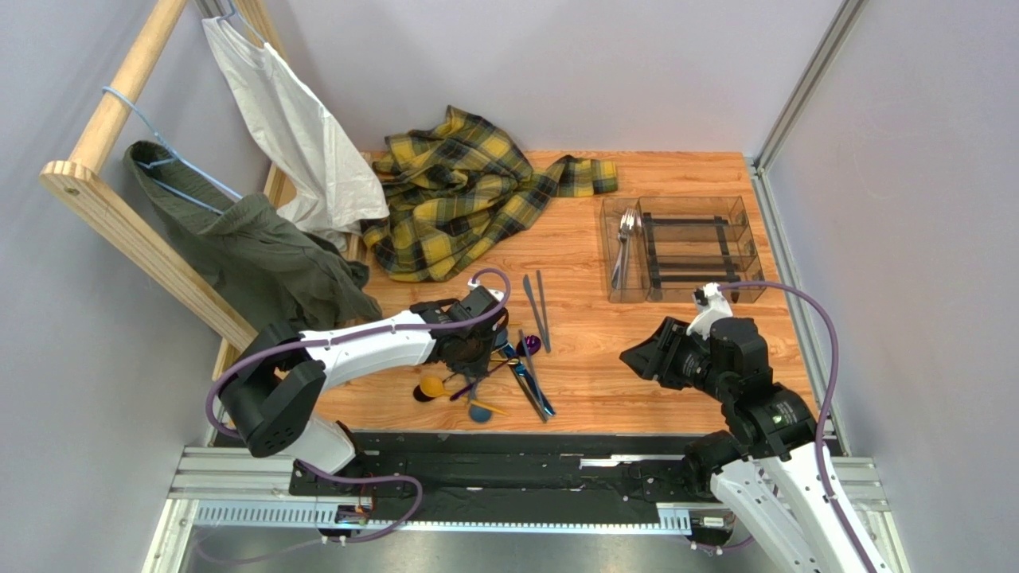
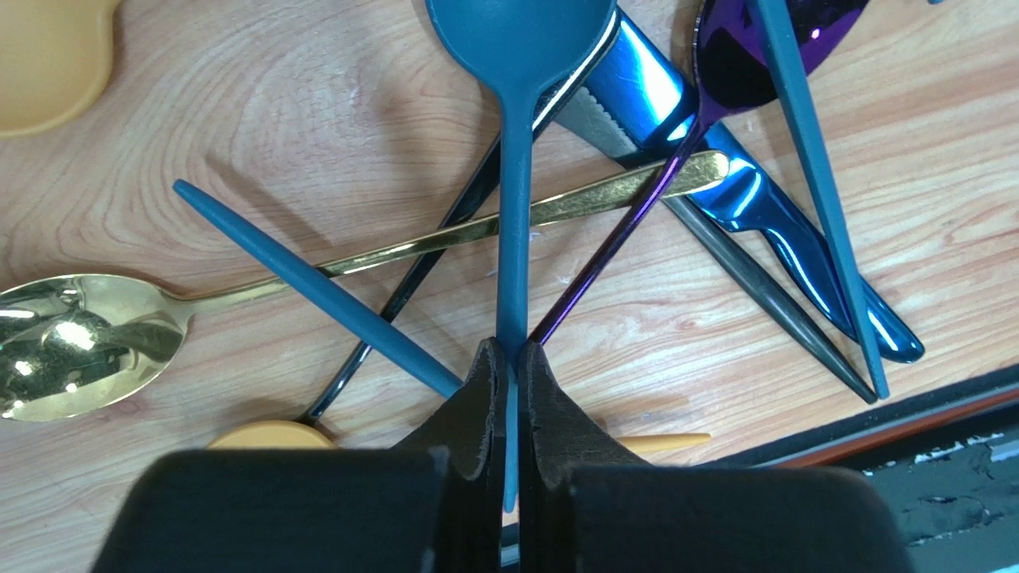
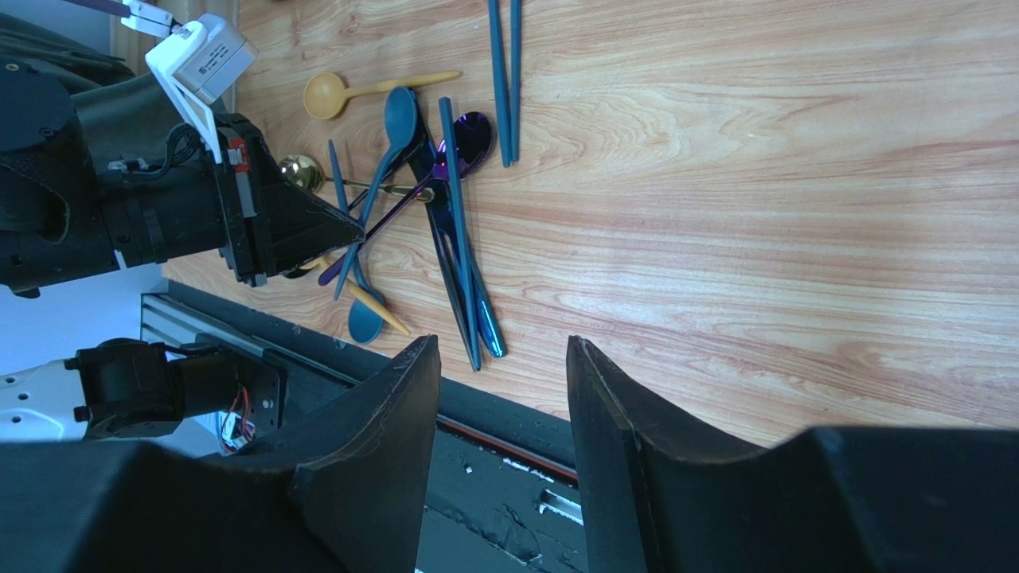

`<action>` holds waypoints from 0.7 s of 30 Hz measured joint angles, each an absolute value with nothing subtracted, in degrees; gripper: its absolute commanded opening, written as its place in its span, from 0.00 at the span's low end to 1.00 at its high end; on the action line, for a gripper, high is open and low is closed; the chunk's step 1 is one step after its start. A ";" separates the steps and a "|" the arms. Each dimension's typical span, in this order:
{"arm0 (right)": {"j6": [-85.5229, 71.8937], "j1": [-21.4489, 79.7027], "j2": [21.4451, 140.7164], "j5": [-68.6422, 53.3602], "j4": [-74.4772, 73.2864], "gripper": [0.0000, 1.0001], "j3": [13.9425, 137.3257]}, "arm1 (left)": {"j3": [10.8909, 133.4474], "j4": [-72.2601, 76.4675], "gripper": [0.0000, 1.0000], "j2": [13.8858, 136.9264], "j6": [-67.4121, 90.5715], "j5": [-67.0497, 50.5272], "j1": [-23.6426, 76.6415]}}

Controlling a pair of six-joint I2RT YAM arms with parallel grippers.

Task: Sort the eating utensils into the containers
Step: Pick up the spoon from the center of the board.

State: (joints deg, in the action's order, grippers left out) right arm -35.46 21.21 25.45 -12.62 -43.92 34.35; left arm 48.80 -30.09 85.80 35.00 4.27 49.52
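A loose pile of eating utensils (image 1: 496,364) lies on the wooden table near its front edge. My left gripper (image 2: 511,358) is shut on the handle of a teal spoon (image 2: 517,143), whose bowl points away from me. Around it lie a gold spoon (image 2: 84,340), a purple spoon (image 2: 766,48), a blue knife (image 2: 718,167) and a teal stick (image 2: 311,287). Two teal sticks (image 1: 539,305) lie apart behind the pile. The clear containers tray (image 1: 748,239) stands at the back right with silver cutlery (image 1: 623,245) in its left compartment. My right gripper (image 3: 502,346) hovers open and holds nothing.
A yellow plaid shirt (image 1: 461,191) is heaped at the back of the table. A wooden rack (image 1: 132,227) on the left carries a white garment (image 1: 293,131) and a green one (image 1: 251,251). A black rail (image 1: 514,460) runs along the front edge.
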 measured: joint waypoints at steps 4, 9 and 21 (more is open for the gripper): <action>-36.10 21.21 25.45 -13.74 -43.86 0.47 34.35 | 49.10 -30.98 0.00 85.95 35.00 4.91 49.52; -36.29 21.21 26.46 -15.35 -43.35 0.53 34.35 | 49.10 -32.14 0.00 84.42 34.85 5.10 49.67; -39.09 21.21 28.03 -20.75 -37.47 0.78 33.28 | 51.99 -32.69 0.00 75.48 34.20 7.66 57.21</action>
State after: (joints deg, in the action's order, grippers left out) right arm -39.09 21.21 28.03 -20.75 -37.47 33.28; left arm 51.99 -32.69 75.48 34.20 7.66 57.21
